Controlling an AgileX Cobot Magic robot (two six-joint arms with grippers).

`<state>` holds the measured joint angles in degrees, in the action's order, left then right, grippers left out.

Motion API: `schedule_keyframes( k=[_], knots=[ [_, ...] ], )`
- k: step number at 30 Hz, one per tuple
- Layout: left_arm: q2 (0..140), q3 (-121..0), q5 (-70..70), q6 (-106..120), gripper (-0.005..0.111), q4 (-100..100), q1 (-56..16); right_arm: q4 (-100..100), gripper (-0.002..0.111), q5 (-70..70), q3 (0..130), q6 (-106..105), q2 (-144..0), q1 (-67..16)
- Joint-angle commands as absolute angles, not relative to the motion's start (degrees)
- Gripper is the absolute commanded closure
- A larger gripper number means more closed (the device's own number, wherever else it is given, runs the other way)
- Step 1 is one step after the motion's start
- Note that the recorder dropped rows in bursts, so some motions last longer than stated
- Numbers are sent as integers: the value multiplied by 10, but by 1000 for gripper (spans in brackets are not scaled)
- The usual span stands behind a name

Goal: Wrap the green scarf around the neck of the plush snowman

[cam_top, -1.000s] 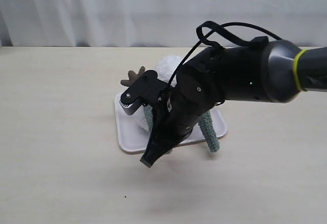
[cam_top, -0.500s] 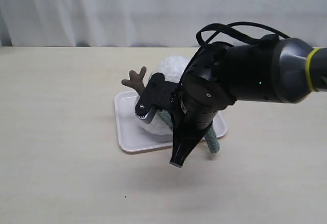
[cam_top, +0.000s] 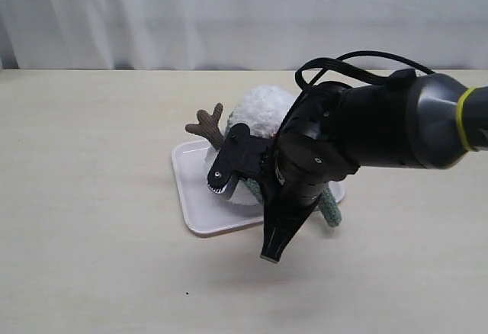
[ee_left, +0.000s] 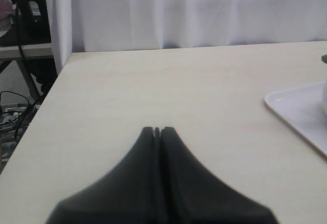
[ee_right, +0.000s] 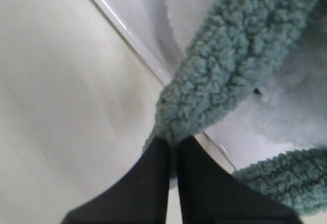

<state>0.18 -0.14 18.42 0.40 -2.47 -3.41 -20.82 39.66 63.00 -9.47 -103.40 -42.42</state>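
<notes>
Firmly on the green scarf [ee_right: 230, 65]: right end effector [ee_right: 173, 142], jaws together.

Near the middle of the table [cam_top: 91, 197] lies the tray [cam_top: 191, 193], carrying the plush snowman [cam_top: 263, 109]; the scarf [cam_top: 332, 210] trails over the tray's right rim onto the table.
</notes>
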Motion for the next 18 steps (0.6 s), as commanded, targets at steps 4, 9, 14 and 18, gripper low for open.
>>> schedule_keyframes(
  k=[4, 9, 14, 18],
  knots=[
    [0, 0, 177, 3, 107, -23, -34, -209, 104, 393, 628, -80, -1032, -421],
    [0, 0, 177, 3, 107, -23, -34, -206, 86, 413, 629, -66, -1027, -421],
    [0, 0, 177, 3, 107, -23, -34, -202, 61, 452, 629, -64, -1006, -421],
    [0, 0, 177, 3, 107, -23, -34, -202, 55, 495, 629, -60, -982, -421]
  ],
)
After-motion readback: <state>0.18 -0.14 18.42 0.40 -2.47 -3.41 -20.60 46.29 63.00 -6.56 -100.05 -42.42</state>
